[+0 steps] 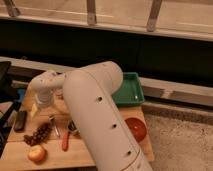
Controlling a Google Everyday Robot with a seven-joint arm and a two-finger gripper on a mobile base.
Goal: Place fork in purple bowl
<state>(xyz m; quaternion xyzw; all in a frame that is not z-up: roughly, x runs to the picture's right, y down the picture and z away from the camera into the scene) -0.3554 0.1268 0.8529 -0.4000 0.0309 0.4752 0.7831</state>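
The fork is a slim silver piece lying on the wooden table, just right of the grape bunch. My gripper hangs from the white wrist over the table's back left, above and a little left of the fork. It is open with nothing in it. Of the purple bowl only a dark rounded edge shows right of the fork. My big white arm hides the rest of it.
An orange-handled utensil lies right of the grapes, and a round fruit sits near the front edge. A black oblong block is at the left. An orange-red bowl and a green tray stand to the right.
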